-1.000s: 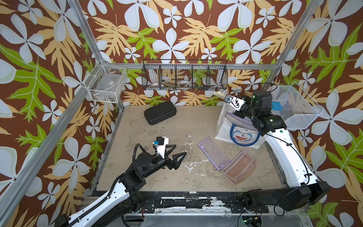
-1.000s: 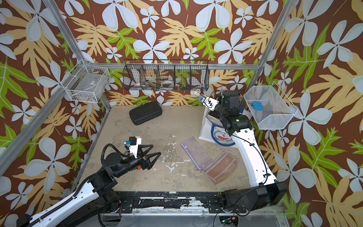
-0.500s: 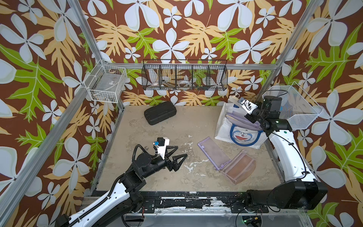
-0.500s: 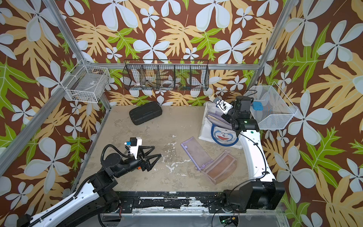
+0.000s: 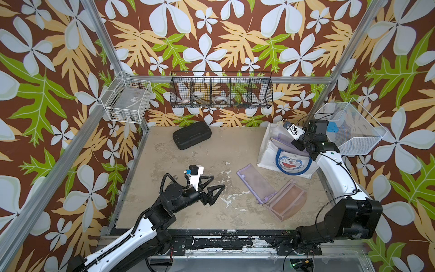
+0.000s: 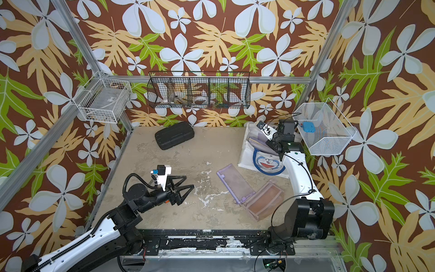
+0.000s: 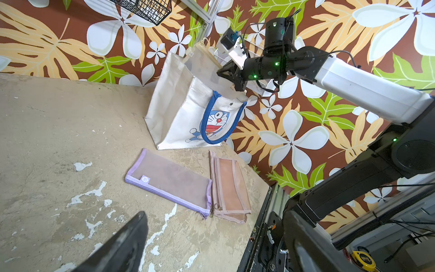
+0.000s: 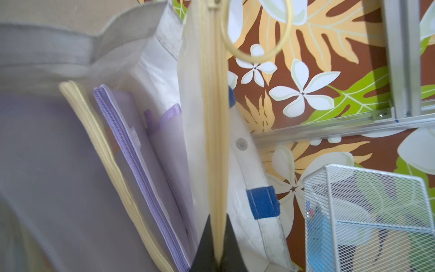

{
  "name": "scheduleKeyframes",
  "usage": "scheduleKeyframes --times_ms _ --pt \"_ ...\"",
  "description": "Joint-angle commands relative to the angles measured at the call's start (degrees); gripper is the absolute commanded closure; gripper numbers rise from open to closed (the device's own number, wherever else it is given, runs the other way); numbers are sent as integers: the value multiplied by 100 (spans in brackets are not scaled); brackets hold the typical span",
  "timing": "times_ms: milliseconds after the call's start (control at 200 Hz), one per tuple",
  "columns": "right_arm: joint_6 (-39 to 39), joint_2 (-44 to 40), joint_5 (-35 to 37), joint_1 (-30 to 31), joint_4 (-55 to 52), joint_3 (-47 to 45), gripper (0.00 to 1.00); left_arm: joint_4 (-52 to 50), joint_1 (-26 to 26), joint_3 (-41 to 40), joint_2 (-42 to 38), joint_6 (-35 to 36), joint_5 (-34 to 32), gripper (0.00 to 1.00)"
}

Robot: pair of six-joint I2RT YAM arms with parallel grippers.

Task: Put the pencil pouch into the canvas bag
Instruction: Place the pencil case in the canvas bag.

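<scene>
Two flat mesh pouches (a purple-edged pouch (image 5: 255, 183) touching a pinkish pouch (image 5: 288, 200)) lie on the worn beige desk (image 5: 188, 164). The right end effector (image 7: 231, 77) is clamped on the cream-zipped translucent pencil pouch (image 8: 202, 117), which stands partly inside the open top of the white canvas tote bag with blue handles (image 7: 179, 113). The left end effector (image 5: 219, 181) hovers over the desk, jaws spread, empty.

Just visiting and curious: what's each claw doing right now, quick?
Left gripper: open, empty, above the table.
Right gripper: shut on the yellow-edged pencil pouch, at the canvas bag mouth.
</scene>
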Motion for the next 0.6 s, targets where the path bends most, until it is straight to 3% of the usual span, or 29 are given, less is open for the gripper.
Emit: scheduleKeyframes --times_ms 0,60,225,350,595 --pt "-35 74 362 -8 287 -90 100 170 7 17 8 -1 13 9" --pt "-59 140 460 -4 347 -92 96 179 7 8 29 -7 10 9" --pt "68 187 387 -4 422 -28 66 127 7 34 44 8 -29 8" --pt "78 42 267 -11 477 -95 56 117 7 45 90 14 -40 8" --pt "396 -612 -126 -4 519 -248 56 75 7 52 101 18 -83 8"
